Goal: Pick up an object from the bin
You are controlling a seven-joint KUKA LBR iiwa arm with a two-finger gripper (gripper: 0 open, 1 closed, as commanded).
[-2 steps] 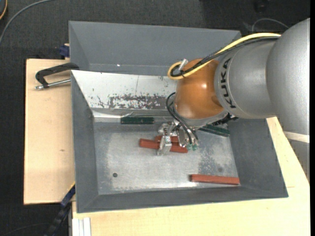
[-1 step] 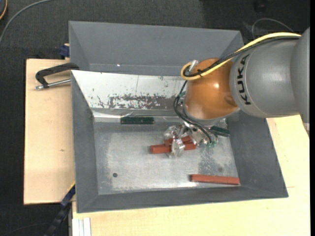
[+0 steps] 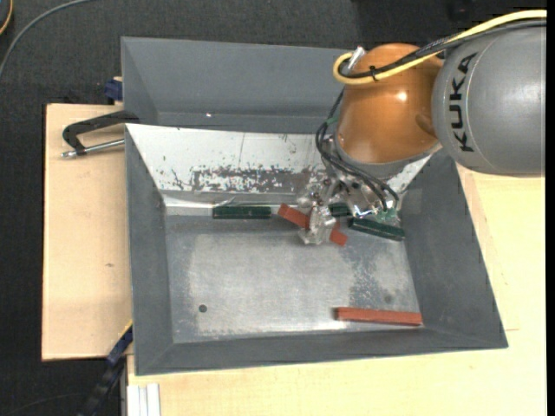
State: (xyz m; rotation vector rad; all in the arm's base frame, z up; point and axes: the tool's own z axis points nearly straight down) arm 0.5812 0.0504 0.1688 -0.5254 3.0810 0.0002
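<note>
Where the arm reaches in from the right, its orange cover (image 3: pixel 381 111) hangs over the far right part of the bin (image 3: pixel 217 76), and the gripper (image 3: pixel 319 224) sits low against the floor close to the back wall. Right under it lies a short red stick (image 3: pixel 292 216), tilted, one end poking out to the left; a bit of red on the other side may be the same stick, though the metal hides the middle. Whether the gripper is wide, narrow or clamped on that stick I cannot tell from this angle. Just left of the stick a dark green bar (image 3: pixel 243 212) lies along the foot of the back wall. A green piece (image 3: pixel 378 224) rests just right of the gripper. Well apart, near the front right corner, a longer red bar (image 3: pixel 379 317) lies flat.
</note>
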